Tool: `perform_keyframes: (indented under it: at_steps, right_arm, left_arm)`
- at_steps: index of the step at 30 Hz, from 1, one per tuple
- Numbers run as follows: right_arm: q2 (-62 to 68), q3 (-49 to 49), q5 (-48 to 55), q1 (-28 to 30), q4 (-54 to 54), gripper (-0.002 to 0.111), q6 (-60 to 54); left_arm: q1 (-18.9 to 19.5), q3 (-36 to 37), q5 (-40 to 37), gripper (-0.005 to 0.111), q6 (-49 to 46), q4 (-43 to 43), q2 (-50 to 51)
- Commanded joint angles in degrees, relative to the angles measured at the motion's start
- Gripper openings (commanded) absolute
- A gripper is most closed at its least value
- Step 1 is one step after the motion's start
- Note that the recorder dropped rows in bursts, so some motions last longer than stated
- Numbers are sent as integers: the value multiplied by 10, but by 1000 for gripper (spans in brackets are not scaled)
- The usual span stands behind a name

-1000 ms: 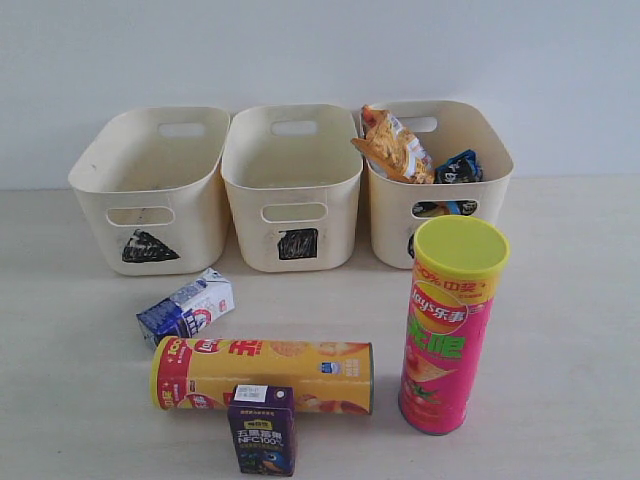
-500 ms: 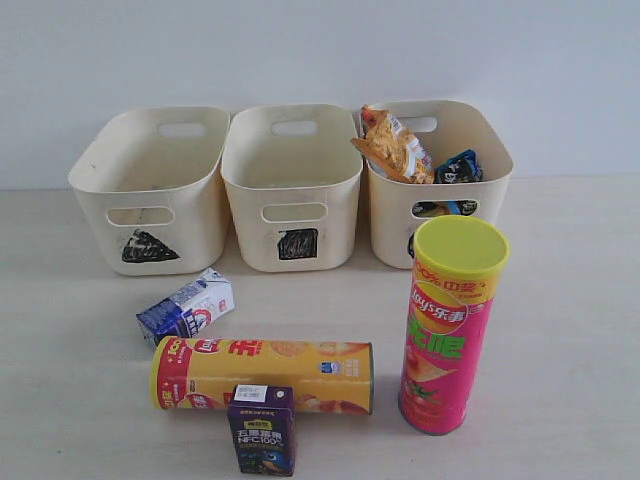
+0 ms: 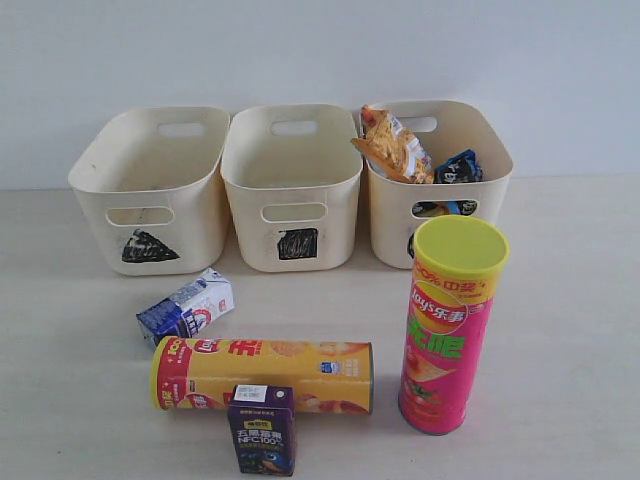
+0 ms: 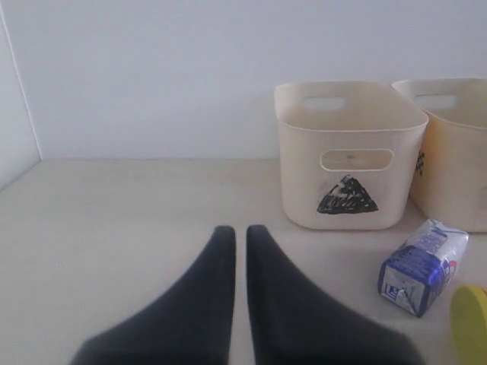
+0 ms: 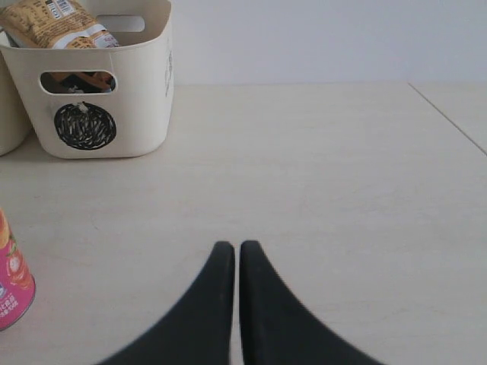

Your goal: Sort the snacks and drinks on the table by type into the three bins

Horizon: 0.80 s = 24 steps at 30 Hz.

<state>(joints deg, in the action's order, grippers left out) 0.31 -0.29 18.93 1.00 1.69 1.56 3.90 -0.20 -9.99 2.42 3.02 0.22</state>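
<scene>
Across the exterior view, I see three cream bins lined up at the far side of the table (image 3: 570,300): the triangle bin (image 3: 200,240) on the left, the square bin (image 3: 250,230) in the middle and the circle bin (image 3: 390,225) on the right. The orange bag (image 3: 392,145) and blue bag (image 3: 460,167) sit in the circle bin, so I judge it to be the one for crinkly bags. The other two bins show nothing inside and are presumably kept for tubes and cartons.

Nearer, the pink tube (image 3: 450,325) stands upright with its yellow-green lid on, to the right of the yellow-orange tube (image 3: 290,372), which lies on its side. The purple juice box (image 3: 261,430) stands just in front of that tube. The blue-and-white milk box (image 3: 186,308) lies tilted beyond it, near the triangle bin. Neither arm shows in this view.

From the left wrist, the left gripper (image 4: 240,232) has its jaws pressed together on nothing, above bare table. The milk box (image 4: 423,266) and the triangle bin lie ahead of it.

From the right wrist, the right gripper (image 5: 237,247) is likewise clenched and empty, well apart from the pink tube (image 5: 11,285) and the circle bin. I judge that only the right arm is waiting, while the left is moving, and that neither holds anything yet.
</scene>
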Motion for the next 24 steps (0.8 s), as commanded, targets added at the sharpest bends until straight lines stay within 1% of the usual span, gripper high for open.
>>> perform_keyframes:
  at_steps: [1, 4, 24]
  right_arm:
    - [-3, 3, -5, -1, 4, 0, -2]
    - [-3, 3, -5, -1, 4, 0, -2]
    - [-3, 3, -5, -1, 4, 0, -2]
  left_arm:
    - [0, 2, -44, 4, -3, 7, -2]
    - [0, 2, -65, 4, -3, 21, -2]
    - [0, 2, -69, 4, -3, 21, -2]
